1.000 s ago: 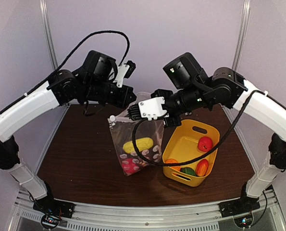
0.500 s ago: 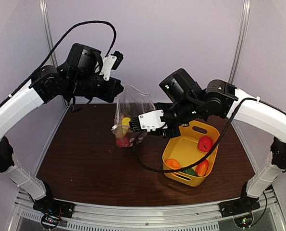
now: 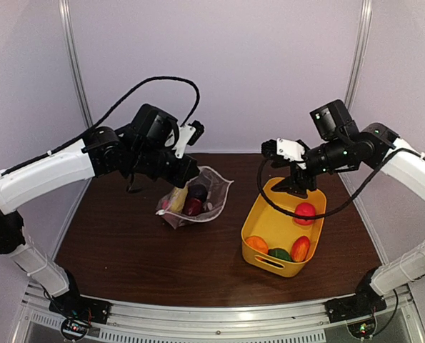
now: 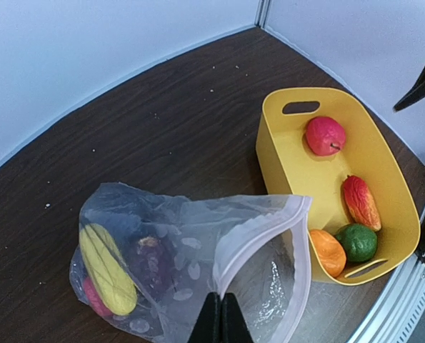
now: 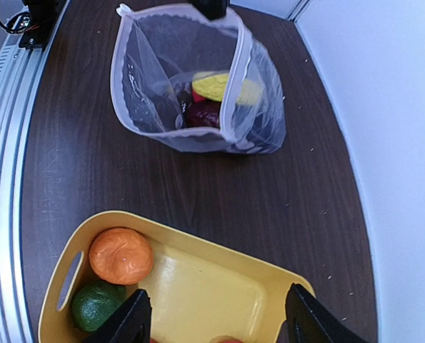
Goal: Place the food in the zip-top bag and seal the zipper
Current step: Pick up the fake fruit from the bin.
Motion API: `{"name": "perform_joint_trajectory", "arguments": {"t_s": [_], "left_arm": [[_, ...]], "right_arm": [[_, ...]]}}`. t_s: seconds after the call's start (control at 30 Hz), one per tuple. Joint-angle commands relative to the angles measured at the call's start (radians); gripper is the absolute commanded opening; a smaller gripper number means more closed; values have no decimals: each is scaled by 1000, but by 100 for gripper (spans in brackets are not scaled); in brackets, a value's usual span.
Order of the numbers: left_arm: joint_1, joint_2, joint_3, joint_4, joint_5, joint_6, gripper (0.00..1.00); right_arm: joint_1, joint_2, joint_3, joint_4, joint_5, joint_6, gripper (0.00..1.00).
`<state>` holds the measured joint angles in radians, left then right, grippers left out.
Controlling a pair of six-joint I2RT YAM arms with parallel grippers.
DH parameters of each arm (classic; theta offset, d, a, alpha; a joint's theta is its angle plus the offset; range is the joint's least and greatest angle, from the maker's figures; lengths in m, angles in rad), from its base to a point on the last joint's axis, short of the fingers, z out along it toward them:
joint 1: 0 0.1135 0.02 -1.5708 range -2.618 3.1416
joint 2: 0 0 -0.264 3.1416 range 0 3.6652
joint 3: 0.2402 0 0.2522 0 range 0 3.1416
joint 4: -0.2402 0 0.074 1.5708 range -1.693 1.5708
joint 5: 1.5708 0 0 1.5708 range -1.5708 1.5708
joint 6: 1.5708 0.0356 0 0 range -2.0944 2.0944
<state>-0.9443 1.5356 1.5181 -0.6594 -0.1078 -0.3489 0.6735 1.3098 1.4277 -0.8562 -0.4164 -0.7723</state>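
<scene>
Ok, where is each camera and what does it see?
Top external: above and behind, looking down at the table; left arm and right arm show.
Left wrist: on the left arm, looking past its shut fingers at the zip-top bag.
Right wrist: on the right arm, looking between its open fingers at the yellow tub.
Both wrist views show the zip-top bag and yellow tub.

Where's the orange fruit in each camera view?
Top external: orange fruit in the near-left corner of the yellow tub.
Left wrist: lower right, at the tub's slotted near end.
Right wrist: lower left, beside the handle slot.
Shared landmark: the green fruit right beside it in all three.
</scene>
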Motion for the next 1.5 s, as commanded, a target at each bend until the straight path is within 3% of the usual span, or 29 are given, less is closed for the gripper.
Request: {"name": "perform_joint_trajectory", "arguments": {"t_s": [0.0,0.27,0.43,0.6,1.13,1.27,1.47], "left_arm": [[3,-49,-6,98,23,-25,0],[2,-90,-62,129,28,-45,0],[3,-114,-94,136,22,-54,0],[3,-128,-116,150,21,-58,0],[3,-127,-143,172,25,-61,0],[2,-127,-145,171,29,-62,0],[4,-139,-153,171,29,-66,0]], "right_arm": [[-107,87,-136,-68,-175,62,63],[-166,270,-191,-209,-185,-28,62],[-171,337,-192,-295,-175,-93,74],[-170,373,-233,-270,-170,-91,80],[-170,445,-358,-168,-290,-103,80],[-169,466,-359,-126,-303,-74,76],[-187,385,-331,-83,-287,-49,59]]}}
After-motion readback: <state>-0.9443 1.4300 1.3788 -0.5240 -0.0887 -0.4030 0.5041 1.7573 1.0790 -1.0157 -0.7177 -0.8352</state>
